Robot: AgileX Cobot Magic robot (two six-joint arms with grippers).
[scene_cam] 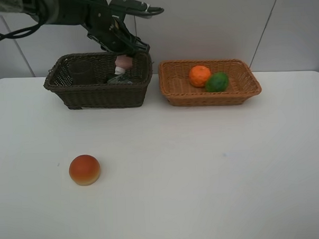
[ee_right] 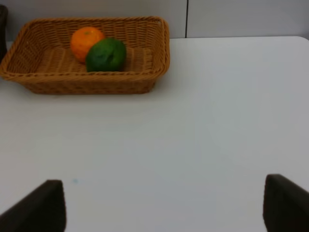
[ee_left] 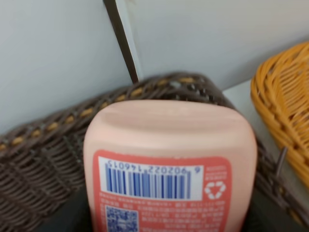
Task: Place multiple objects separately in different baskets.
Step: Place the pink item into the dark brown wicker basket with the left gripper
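My left gripper hangs over the right end of the dark brown basket, shut on the pink bottle, which is tilted with its white cap down inside the basket. In the left wrist view the pink bottle fills the frame, barcode side showing. A translucent cup and a dark flat bottle lie in the same basket. In the light tan basket sit an orange and a green fruit. A peach-like fruit lies on the table at front left. My right gripper is open over bare table.
The two baskets stand side by side at the back of the white table, close to the wall. From the right wrist the tan basket with the orange and green fruit lies ahead.
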